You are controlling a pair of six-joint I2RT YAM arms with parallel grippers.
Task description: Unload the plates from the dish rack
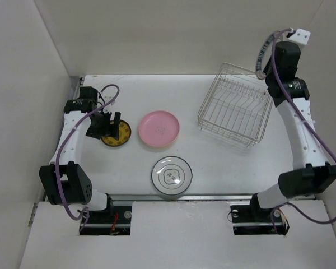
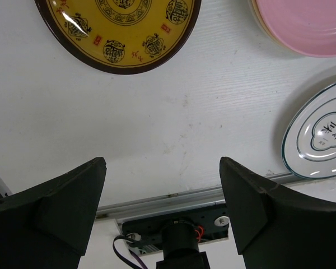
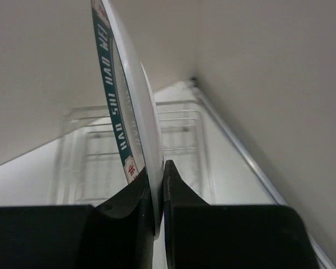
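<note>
My right gripper [image 3: 157,171] is shut on the lower edge of a white plate with a teal lettered rim [image 3: 120,106], held upright. In the top view that plate [image 1: 261,53] hangs edge-on above the far right corner of the silver wire dish rack [image 1: 235,106], whose slots show no other plate. My left gripper [image 2: 162,165] is open and holds nothing; it hovers just near of the yellow-and-black plate [image 2: 123,33], which lies flat on the table. A pink plate [image 1: 158,129] and a white dark-rimmed plate [image 1: 172,174] also lie flat on the table.
White walls close in the table on the left, back and right. A metal rail [image 2: 173,199] runs along the near table edge. A tan rim [image 2: 257,15] peeks from under the pink plate. The rack sits at the back right, tilted slightly.
</note>
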